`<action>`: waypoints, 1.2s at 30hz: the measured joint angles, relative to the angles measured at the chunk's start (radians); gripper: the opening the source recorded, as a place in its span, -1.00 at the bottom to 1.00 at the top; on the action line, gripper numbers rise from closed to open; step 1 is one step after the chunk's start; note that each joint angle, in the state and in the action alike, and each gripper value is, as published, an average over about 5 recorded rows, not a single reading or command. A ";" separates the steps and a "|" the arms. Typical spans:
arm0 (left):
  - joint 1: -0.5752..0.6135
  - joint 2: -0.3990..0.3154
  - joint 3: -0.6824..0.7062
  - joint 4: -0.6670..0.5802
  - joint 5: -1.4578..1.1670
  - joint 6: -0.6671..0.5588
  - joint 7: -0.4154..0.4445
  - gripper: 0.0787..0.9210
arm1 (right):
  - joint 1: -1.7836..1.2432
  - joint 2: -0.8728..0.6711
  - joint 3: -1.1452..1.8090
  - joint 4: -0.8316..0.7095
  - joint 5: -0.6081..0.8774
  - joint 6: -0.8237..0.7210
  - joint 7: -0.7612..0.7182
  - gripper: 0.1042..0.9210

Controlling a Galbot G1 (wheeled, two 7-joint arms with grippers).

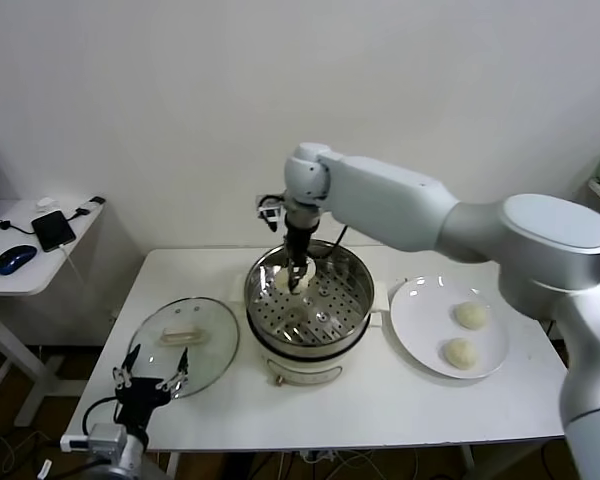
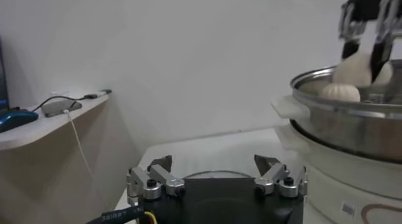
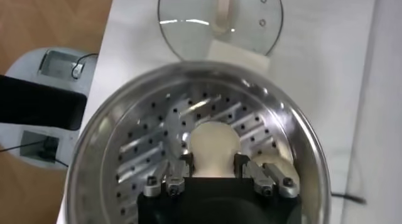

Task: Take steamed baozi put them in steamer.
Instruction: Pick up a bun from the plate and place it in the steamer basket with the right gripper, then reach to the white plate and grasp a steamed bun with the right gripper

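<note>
The steamer (image 1: 352,312) stands mid-table, shiny steel with a perforated tray. My right gripper (image 1: 297,275) reaches into its back left part, shut on one steamed baozi (image 1: 284,282). The wrist view shows the cream bun (image 3: 215,147) pinched between the fingers of the right gripper (image 3: 213,164), just above the tray. A second baozi (image 3: 276,159) lies on the tray beside it. Two more baozi (image 1: 471,315) (image 1: 461,352) sit on the white plate (image 1: 415,310). My left gripper (image 1: 150,372) waits open at the table's front left, holding nothing.
A glass lid (image 1: 185,345) with a cream handle lies flat left of the steamer, just beyond the left gripper. A side table (image 1: 20,270) with a phone and mouse stands at the far left. A wall rises behind the table.
</note>
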 measured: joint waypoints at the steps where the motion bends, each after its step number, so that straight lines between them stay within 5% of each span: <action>1: -0.001 0.000 0.000 0.000 -0.003 0.001 0.000 0.77 | -0.008 0.012 0.000 -0.008 -0.004 -0.005 0.005 -0.13; 9: -0.006 0.000 0.007 0.001 -0.019 0.005 0.002 0.77 | -0.049 0.073 -0.003 -0.049 -0.039 -0.034 0.025 -0.10; 23: 0.001 -0.003 0.009 -0.006 -0.026 0.014 0.006 0.77 | -0.044 0.034 0.021 -0.001 -0.052 -0.070 0.039 0.72; 36: 0.016 -0.011 0.011 -0.021 -0.035 0.020 0.016 0.77 | 0.047 -0.309 0.077 0.274 -0.049 -0.024 -0.011 0.76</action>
